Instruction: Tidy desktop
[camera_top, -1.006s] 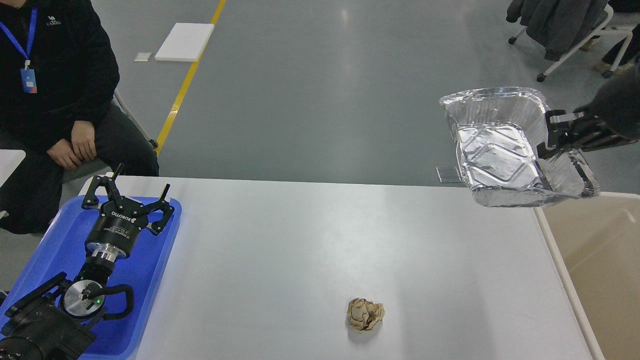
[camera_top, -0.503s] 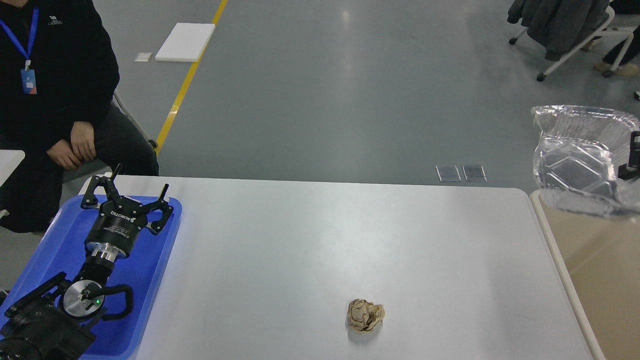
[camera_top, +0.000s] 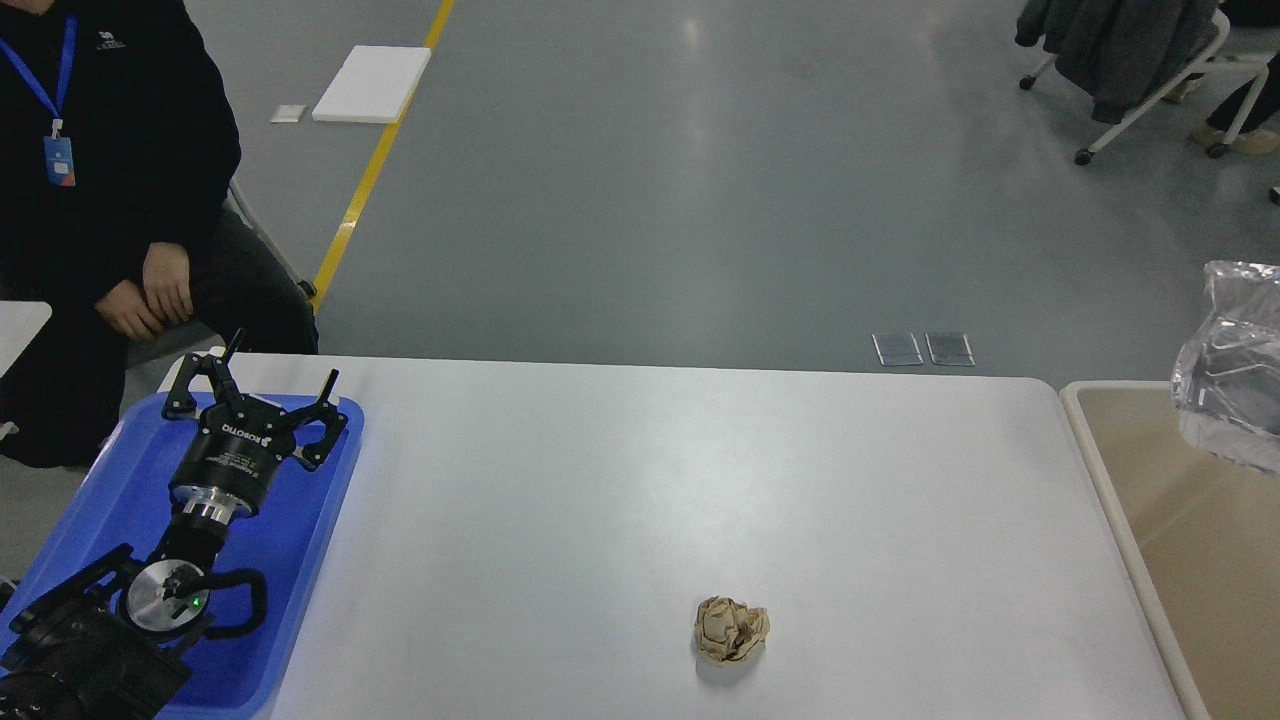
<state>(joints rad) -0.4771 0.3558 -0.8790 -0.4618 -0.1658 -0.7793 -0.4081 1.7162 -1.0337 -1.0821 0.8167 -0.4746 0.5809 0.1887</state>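
The white desktop (camera_top: 640, 480) fills the middle of the head view. A crumpled ball of brown paper (camera_top: 731, 630) lies on it near the front, right of centre. My left gripper (camera_top: 262, 385) is open and empty, hovering over the blue tray (camera_top: 300, 560) at the desktop's left end. A silver foil container (camera_top: 1235, 370) shows, blurred, at the right edge, above the beige bin (camera_top: 1180, 500). My right gripper is out of view.
A seated person in black (camera_top: 110, 200) is close behind the desktop's left corner. A wheeled chair with clothes (camera_top: 1130, 60) stands far right. White board (camera_top: 370, 85) and yellow line lie on the floor beyond.
The foil container has moved right and down, from above the desktop's right corner to over the beige bin. My right gripper, which held it, has left the view. The left arm stayed still.
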